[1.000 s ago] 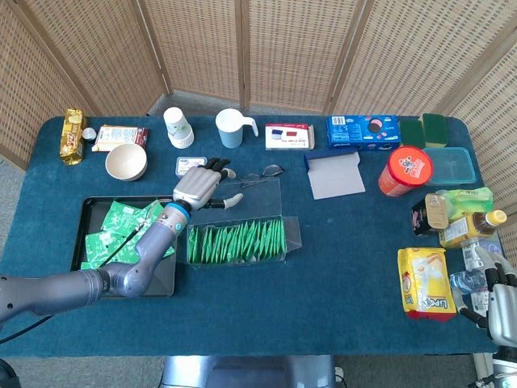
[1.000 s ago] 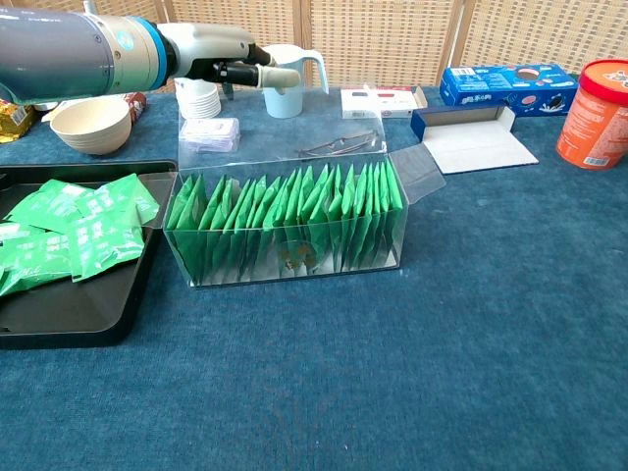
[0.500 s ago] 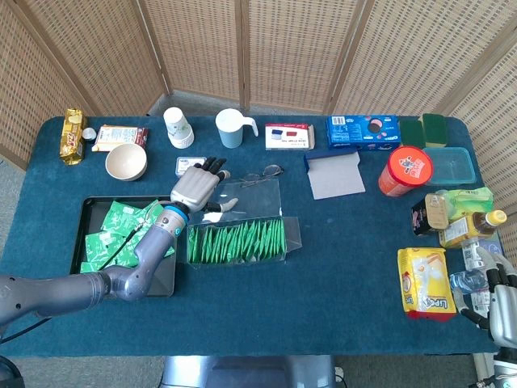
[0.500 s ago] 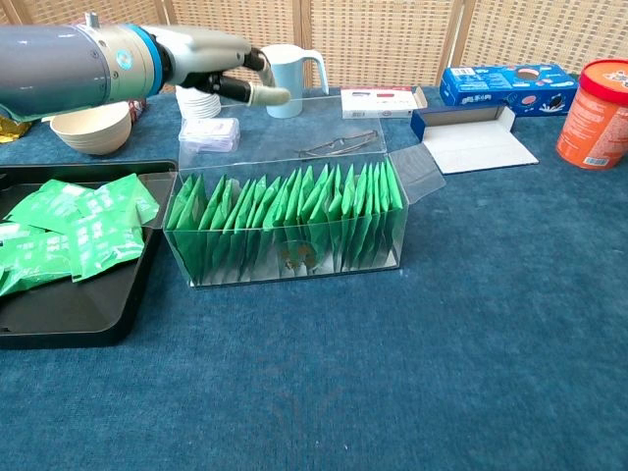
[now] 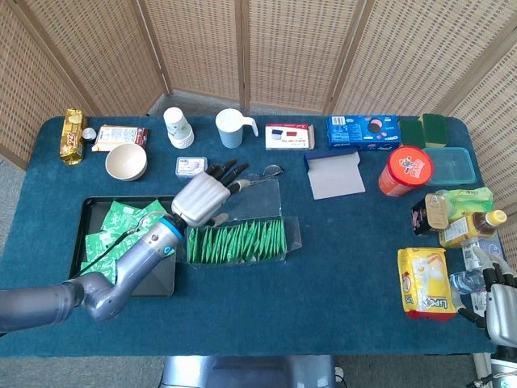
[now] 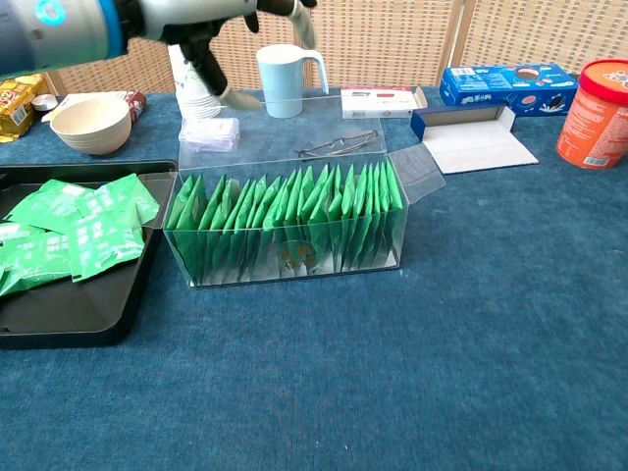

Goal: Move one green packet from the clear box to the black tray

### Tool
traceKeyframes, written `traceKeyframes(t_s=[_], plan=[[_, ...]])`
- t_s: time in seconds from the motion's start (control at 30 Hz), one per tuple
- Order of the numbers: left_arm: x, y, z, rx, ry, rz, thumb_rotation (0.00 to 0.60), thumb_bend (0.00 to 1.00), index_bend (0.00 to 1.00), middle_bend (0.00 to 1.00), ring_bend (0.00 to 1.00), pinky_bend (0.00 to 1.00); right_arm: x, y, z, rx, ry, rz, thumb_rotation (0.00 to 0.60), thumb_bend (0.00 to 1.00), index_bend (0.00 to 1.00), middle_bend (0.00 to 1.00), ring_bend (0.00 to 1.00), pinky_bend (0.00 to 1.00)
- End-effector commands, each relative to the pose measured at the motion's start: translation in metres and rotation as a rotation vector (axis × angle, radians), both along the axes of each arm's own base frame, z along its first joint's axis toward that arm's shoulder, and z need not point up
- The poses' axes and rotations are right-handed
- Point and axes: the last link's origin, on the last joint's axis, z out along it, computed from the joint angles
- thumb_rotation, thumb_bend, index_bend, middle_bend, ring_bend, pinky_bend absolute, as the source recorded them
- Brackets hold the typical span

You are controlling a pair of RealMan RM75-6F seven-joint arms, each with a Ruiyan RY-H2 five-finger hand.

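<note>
The clear box stands mid-table, packed with a row of upright green packets. To its left lies the black tray with several green packets in it. My left hand hovers above the box's left end with its fingers spread, holding nothing. My right hand rests at the table's near right edge, by the yellow bag; it holds nothing that I can see.
A bowl, paper cups, a blue jug, glasses and small boxes line the back. A red tub, bottles and a yellow bag crowd the right side.
My left hand has risen and shifted a little right and nearer over the box's left end, fingers still spread. The right hand has stayed put.
</note>
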Motion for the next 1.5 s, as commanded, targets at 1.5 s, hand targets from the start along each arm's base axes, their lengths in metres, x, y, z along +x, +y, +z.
traceKeyframes(t_s=[1.5], plan=[[-0.007,-0.014,-0.065,-0.122,0.29,-0.064,0.6,0.24,0.38,0.01,0.0,0.19,-0.009,0.009,0.005,-0.026,-0.008,-0.023,0.51,0.39,0.1,0.19,0.12,0.19]])
